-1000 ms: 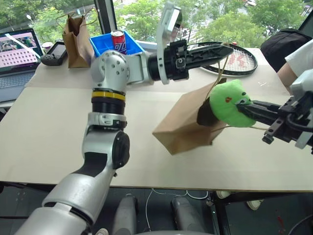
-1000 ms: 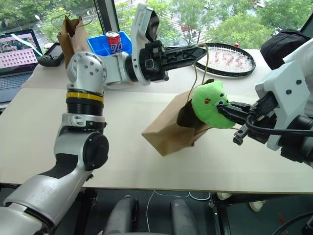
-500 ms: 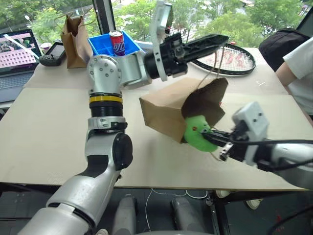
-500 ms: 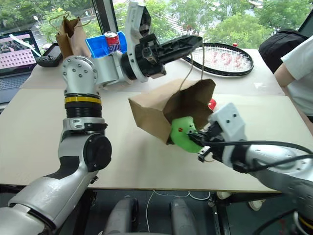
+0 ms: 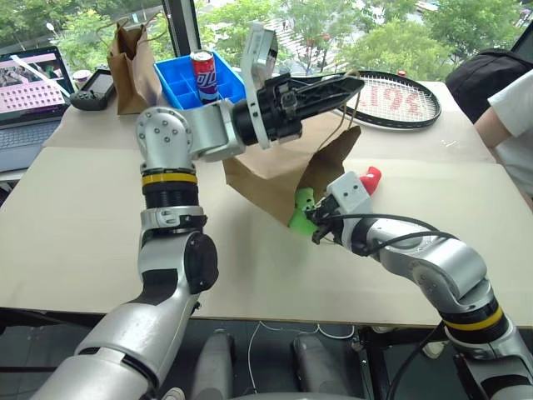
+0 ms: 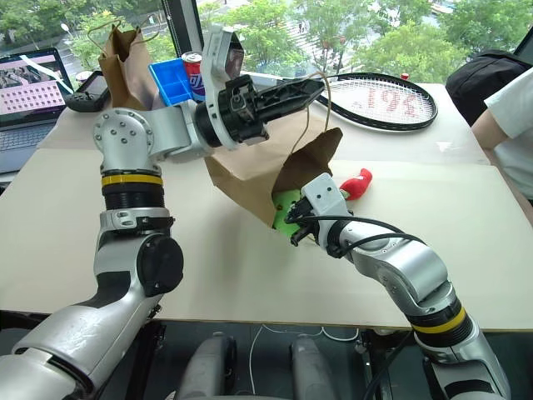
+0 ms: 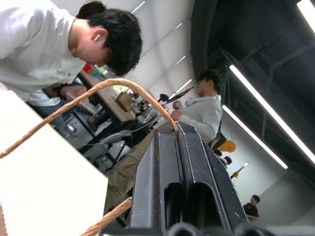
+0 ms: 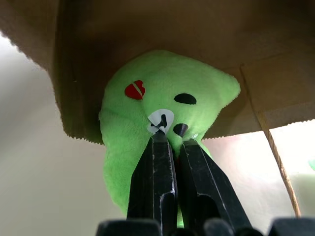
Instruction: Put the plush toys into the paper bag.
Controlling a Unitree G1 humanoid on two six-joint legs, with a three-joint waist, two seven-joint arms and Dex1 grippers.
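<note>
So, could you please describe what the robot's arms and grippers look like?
Both arms are rounded silver-grey metal segments with black joint covers and a yellow-and-black band each. The left arm has a round bolted elbow housing and a pale flat wrist plate. Black cables loop along the right arm. The left gripper and right gripper each have two slim black fingers.

Pale table: red chili, racket (far edge), blue bin.
</note>
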